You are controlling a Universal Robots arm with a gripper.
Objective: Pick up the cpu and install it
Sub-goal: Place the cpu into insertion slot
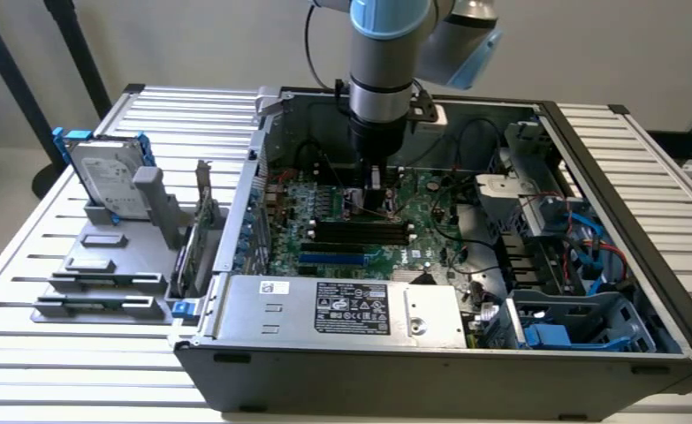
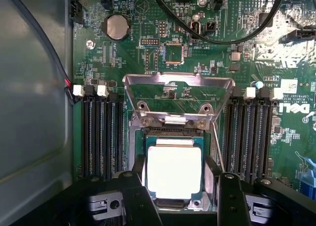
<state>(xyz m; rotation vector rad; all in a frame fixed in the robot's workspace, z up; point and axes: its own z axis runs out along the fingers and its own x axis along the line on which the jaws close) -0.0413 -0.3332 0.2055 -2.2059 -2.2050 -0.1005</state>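
The install step looks to be in hand. Between the memory slots [image 2: 101,137], the cpu [image 2: 174,172] sits in the socket [image 2: 173,132] below the raised frame [image 2: 177,80]. The fingers [image 2: 139,194] appear clamped on its two sides, with the chip between them. Release calls for it lying flat first.

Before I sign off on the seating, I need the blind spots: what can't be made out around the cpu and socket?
Wrist view: markings on the cpu top, washed out by glare.
Wrist view: socket pins, covered by the cpu; one socket edge, behind the tool.
Exterior view: how the cpu sits, blocked by the tool.
Exterior view: power supply label print, too small.
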